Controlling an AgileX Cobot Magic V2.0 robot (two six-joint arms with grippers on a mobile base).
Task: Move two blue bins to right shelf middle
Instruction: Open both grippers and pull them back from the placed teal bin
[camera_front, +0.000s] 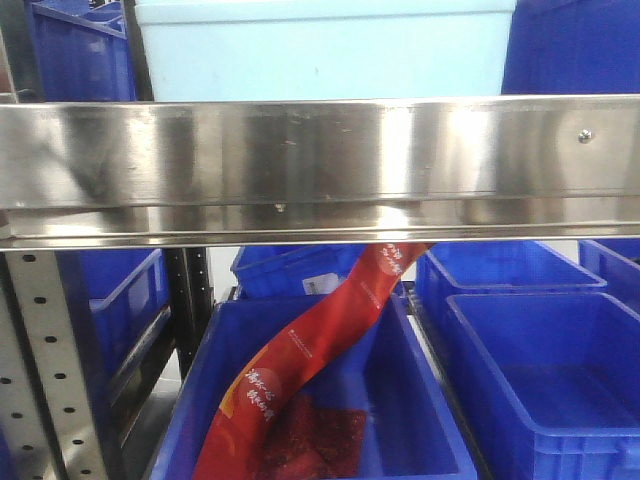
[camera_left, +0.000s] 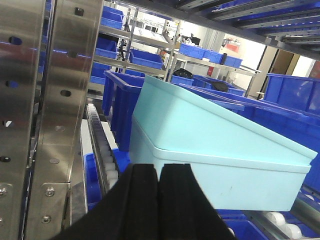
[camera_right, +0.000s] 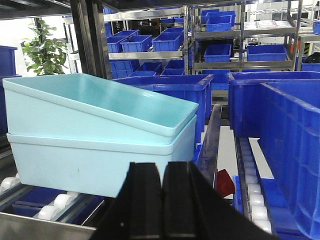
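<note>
where the shelf rollers (camera_right: 60, 200) carry them, 2 nested light blue bins (camera_right: 100, 135) sit tilted between dark blue crates (camera_right: 290, 130). the left gripper (camera_left: 159, 175) and right gripper (camera_right: 163, 172) each hover near them, fingers pressed together, holding nothing.

Directly ahead of each pincer the stacked light-blue bins (camera_right: 100, 135) block the way — open room only right of the right pincer (camera_right: 162, 200), toward the dark-blue bin (camera_right: 295, 150).
</note>
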